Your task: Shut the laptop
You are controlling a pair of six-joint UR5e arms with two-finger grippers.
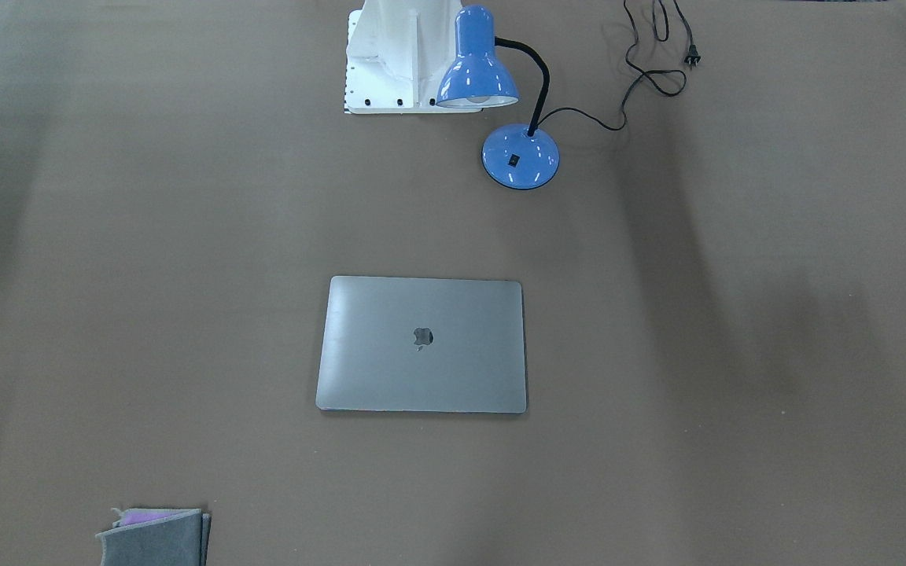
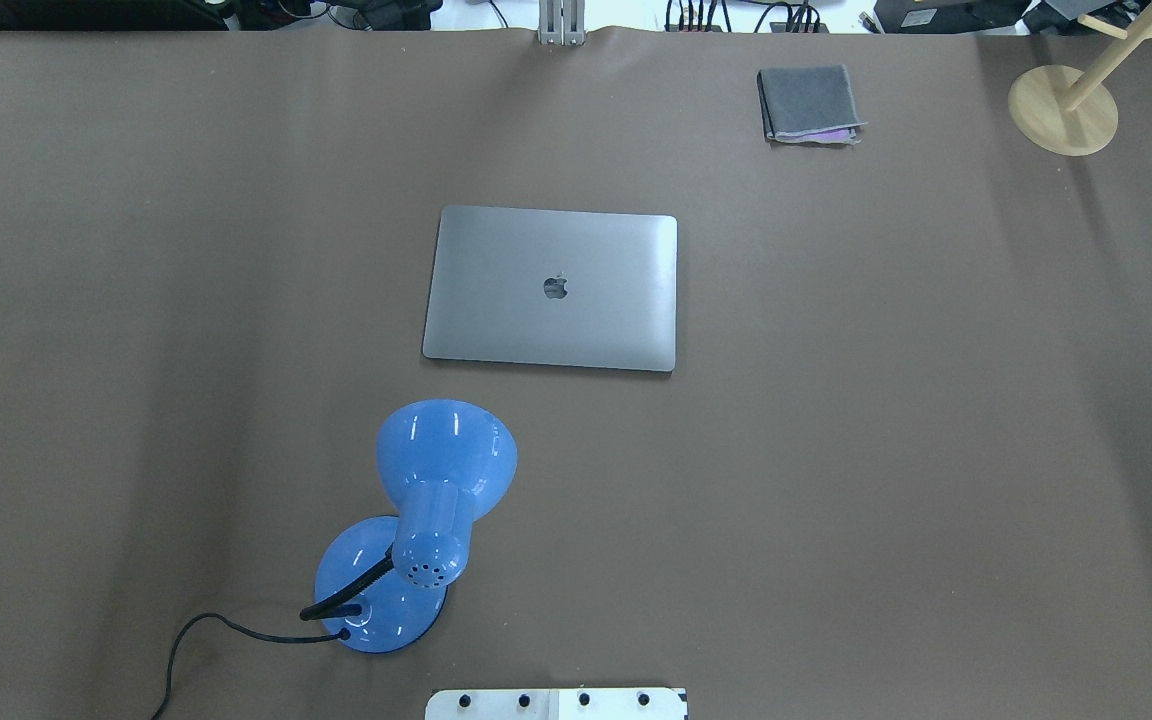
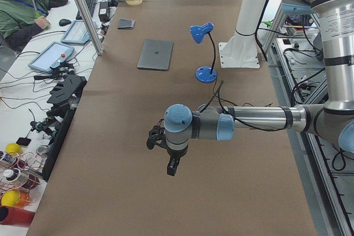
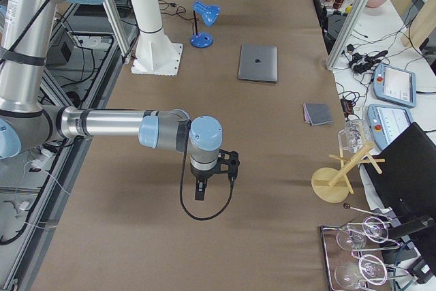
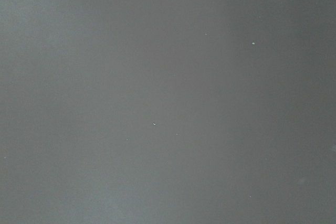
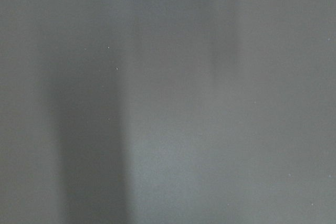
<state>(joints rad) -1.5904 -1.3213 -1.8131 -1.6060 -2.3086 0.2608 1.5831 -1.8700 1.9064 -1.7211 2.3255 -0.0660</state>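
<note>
The laptop (image 1: 421,343) lies shut and flat in the middle of the brown table, grey lid up with the apple logo showing; it also shows in the overhead view (image 2: 551,288) and both side views (image 3: 155,54) (image 4: 258,63). No gripper is near it. My left gripper (image 3: 151,139) hangs over the table's left end, far from the laptop. My right gripper (image 4: 230,163) hangs over the right end. I cannot tell whether either is open or shut. Both wrist views show only bare table.
A blue desk lamp (image 2: 441,470) stands between the robot base (image 2: 556,703) and the laptop, its cord (image 1: 650,71) trailing on the table. A folded grey cloth (image 2: 809,102) lies at the far right. A wooden stand (image 2: 1063,108) is at the far right corner.
</note>
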